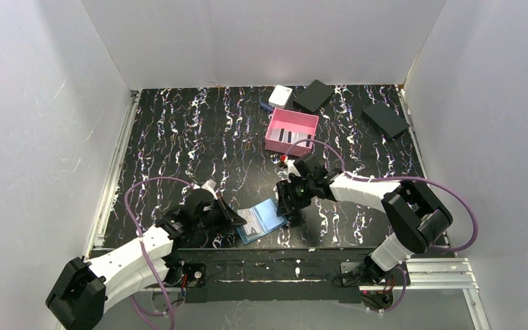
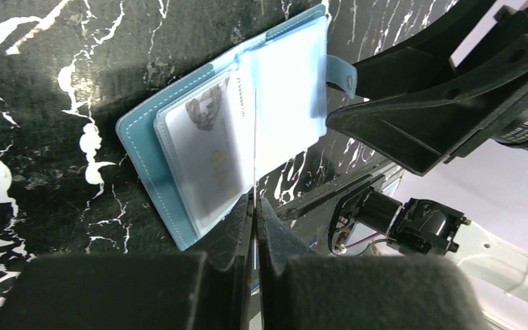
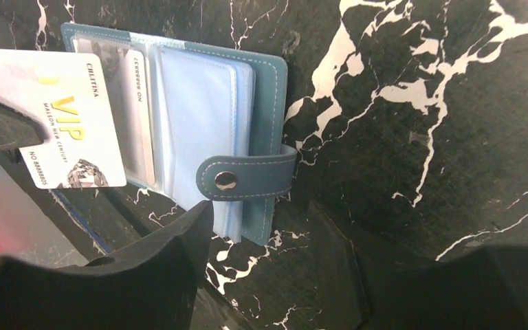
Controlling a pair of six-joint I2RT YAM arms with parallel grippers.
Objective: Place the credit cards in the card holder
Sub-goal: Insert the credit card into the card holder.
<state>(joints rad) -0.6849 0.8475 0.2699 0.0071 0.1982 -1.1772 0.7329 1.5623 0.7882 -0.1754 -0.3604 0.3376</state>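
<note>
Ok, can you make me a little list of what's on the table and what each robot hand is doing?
card holder: blue, lying open on the black marbled table, snap tab undone
sleeved card: one card sits inside a clear sleeve
left hand: shut on a white VIP card, which reaches over the open holder
right hand: open, beside the snap tab, holding nothing
pink tray: farther back on the table
other things: white box and two black boxes near the back wall

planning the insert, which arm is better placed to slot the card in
Left: its jaws are shut on the card at the open card holder; the right jaws stand open, empty, beside the snap tab.
</note>
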